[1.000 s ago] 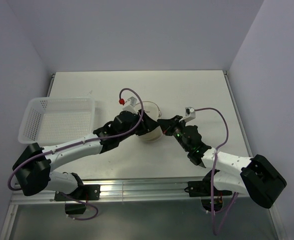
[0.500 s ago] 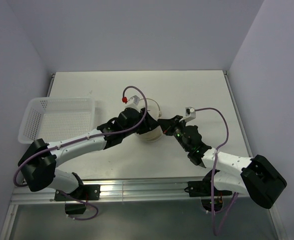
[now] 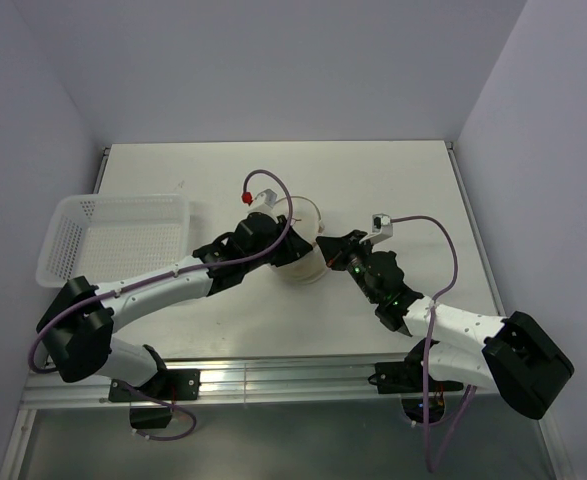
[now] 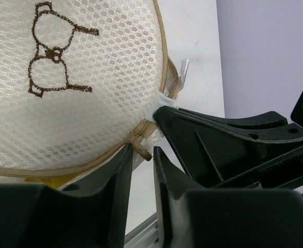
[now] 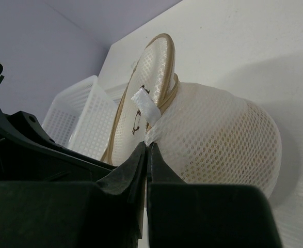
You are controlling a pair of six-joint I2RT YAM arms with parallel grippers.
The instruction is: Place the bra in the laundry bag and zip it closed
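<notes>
Bra [image 4: 53,182] is showing as a yellow sliver inside the laundry bag [image 5: 218,139], which is sitting on the bench [image 3: 393,180]. Right gripper [image 5: 147,147] is clenching the bag's mesh. The left gripper [image 4: 142,155] is straddling the zipper pull [image 4: 141,149], and I cannot tell whether it is grasping it.

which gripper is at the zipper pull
The left gripper: the brown zipper pull sits between its jaws; the right gripper pinches white mesh on the bag.
</notes>
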